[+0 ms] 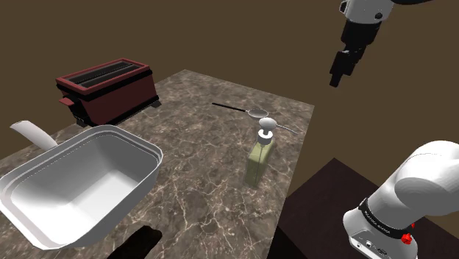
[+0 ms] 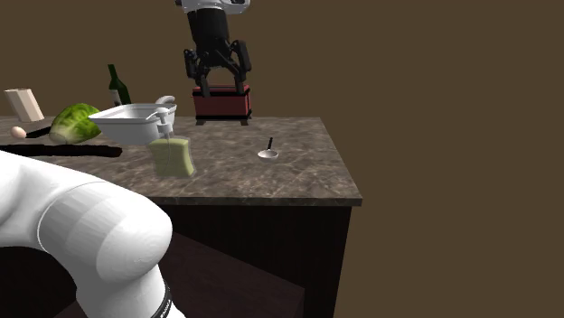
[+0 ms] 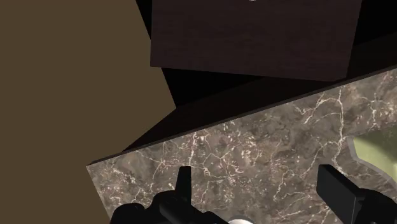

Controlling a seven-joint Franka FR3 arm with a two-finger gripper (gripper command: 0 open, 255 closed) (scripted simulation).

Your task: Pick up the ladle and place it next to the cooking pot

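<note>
Hanging high above the worktop (image 1: 198, 169), gripper (image 2: 217, 79) with fingers (image 3: 337, 188) spread, holding nothing; ladle (image 1: 258, 112) lies near the bottle (image 1: 260, 158), well apart from the pot (image 1: 81, 184).

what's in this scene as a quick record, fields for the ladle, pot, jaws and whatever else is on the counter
ladle: lies flat on the counter, untouched, dark handle, pale bowl
cooking pot: white, rectangular, one handle, at the shoulder view's lower left, well apart from the ladle
jaws: open, holding nothing, raised high above the counter
soap dispenser: upright, greenish, between ladle and camera in the shoulder view
toaster: dark red, at the counter's far end
counter: dark veined stone
task state: ladle not yet picked up
</note>
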